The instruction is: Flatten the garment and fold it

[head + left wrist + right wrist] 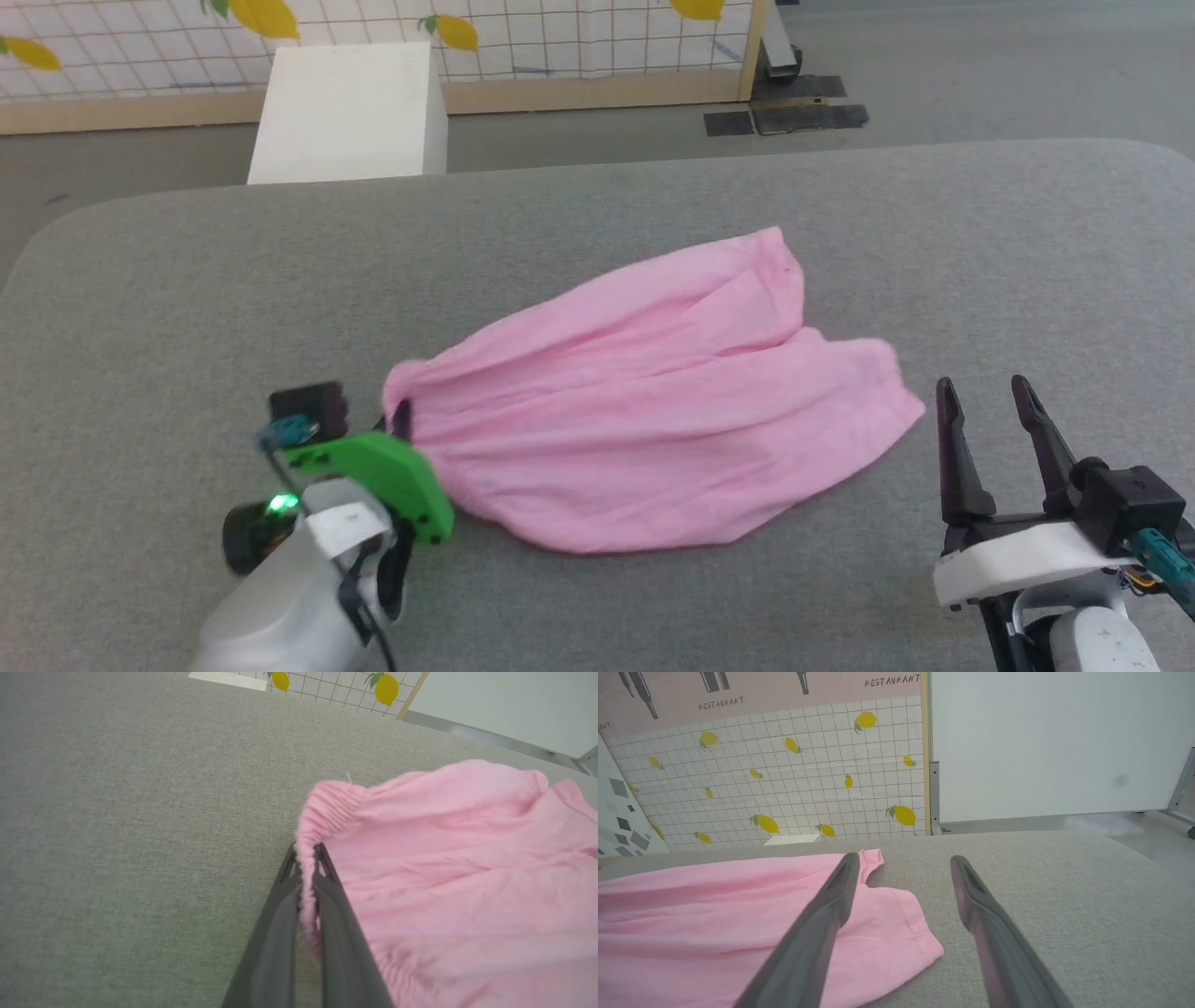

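The garment (653,401), light-pink shorts, lies crumpled across the middle of the grey surface, legs fanning out to the right. My left gripper (400,420) is shut on its gathered elastic waistband (322,812) at the left end; the left wrist view has the band pinched between my two dark fingers (275,933). Off the garment's right hem, my right gripper (987,390) stands open, nothing between its fingers. In the right wrist view a leg hem (901,924) shows beyond that open gripper (902,860), through the gap between its fingers.
The grey padded surface (187,299) has rounded far corners and drops to the floor behind. A white box (347,112) stands on the floor beyond it, before a lemon-patterned tiled panel (579,37). Dark tape patches (784,112) mark the floor.
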`<state>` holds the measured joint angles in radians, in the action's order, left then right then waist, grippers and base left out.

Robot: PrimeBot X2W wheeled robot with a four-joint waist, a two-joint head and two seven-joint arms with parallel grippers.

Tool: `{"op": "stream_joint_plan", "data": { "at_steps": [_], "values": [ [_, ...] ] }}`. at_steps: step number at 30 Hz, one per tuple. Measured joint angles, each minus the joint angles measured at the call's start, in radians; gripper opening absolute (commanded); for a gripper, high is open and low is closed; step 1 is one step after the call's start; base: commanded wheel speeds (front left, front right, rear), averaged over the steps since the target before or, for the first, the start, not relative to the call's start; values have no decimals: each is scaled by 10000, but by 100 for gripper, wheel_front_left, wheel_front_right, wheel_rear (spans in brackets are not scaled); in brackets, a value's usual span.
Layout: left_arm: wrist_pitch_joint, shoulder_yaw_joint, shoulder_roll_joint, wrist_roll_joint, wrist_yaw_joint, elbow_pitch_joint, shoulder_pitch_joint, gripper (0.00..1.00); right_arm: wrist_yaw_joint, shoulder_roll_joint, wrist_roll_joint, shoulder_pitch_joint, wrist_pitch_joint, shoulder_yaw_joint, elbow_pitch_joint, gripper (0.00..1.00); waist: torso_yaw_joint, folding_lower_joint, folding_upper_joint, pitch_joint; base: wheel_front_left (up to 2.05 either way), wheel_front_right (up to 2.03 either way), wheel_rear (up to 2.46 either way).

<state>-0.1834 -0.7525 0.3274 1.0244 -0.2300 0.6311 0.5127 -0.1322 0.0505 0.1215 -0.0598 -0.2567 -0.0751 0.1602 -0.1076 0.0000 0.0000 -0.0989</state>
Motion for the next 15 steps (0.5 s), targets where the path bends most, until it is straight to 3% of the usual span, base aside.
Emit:
{"op": "stream_joint_plan", "data": {
  "at_steps": [1, 2, 3, 10, 15],
  "values": [
    [-82, 128, 86, 104, -15, -23, -171, 0, 0, 0, -13, 0, 0, 12, 2, 100, 46, 0, 0, 0, 0, 0, 0],
    [-182, 293, 140, 199, -15, -81, -313, 45, 0, 0, -38, 0, 0, 23, 0, 100, 84, 0, 0, 2, 0, 0, 0],
    [-316, 481, 188, 295, -10, -192, -470, 100, 0, -2, -63, 0, 0, 40, 0, 100, 125, 0, 0, 6, 0, 0, 0],
    [-692, 1292, 244, 299, 374, -1333, -1591, 100, 0, 0, -119, 4, 0, 67, 10, 100, 305, 0, 0, 191, 0, 0, 0],
    [-723, 3436, 44, -1645, 274, -3457, -2796, 100, 0, -2, -174, 88, -2, 58, 6, 100, 443, 0, 0, 361, 0, 0, 0]
  ]
}}
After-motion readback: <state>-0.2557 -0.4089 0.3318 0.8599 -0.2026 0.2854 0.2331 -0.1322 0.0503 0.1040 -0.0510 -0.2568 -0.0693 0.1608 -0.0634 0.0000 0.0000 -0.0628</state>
